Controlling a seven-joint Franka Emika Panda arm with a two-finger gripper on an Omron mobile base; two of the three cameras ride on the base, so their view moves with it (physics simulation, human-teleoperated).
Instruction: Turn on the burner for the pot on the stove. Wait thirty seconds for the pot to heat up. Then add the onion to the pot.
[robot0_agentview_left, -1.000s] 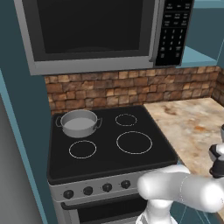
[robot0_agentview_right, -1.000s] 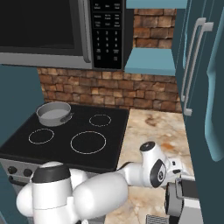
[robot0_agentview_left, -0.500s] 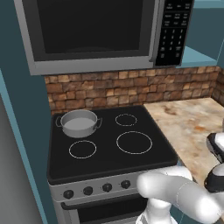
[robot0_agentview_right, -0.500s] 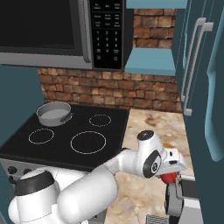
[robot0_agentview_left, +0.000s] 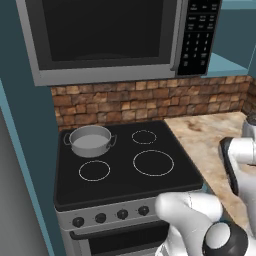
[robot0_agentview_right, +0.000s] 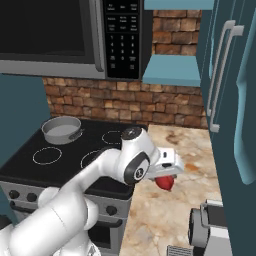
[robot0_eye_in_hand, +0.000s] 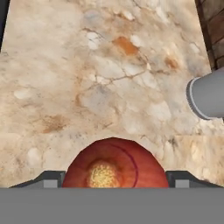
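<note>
step: carrying the onion (robot0_eye_in_hand: 114, 162) toward the pot (robot0_agentview_left: 90, 141), judged the last part of the task.
gripper (robot0_agentview_right: 167, 176): jaws clenched on the onion, one finger on each side of it, lifted clear of the marbled counter (robot0_eye_in_hand: 87, 74) below.
pot: on the stove (robot0_agentview_left: 125, 165), at its back left ring, well apart from the jaws and off to their left.
next move: swing left across the cooktop until the jaws hang over the pot, lower, then release.
caution: the pot is small; centre before letting go.

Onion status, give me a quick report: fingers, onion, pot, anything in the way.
Fingers closed on the onion, held over the counter. Pot waits on the stove's back-left burner. Nothing visible blocking the way to it.
</note>
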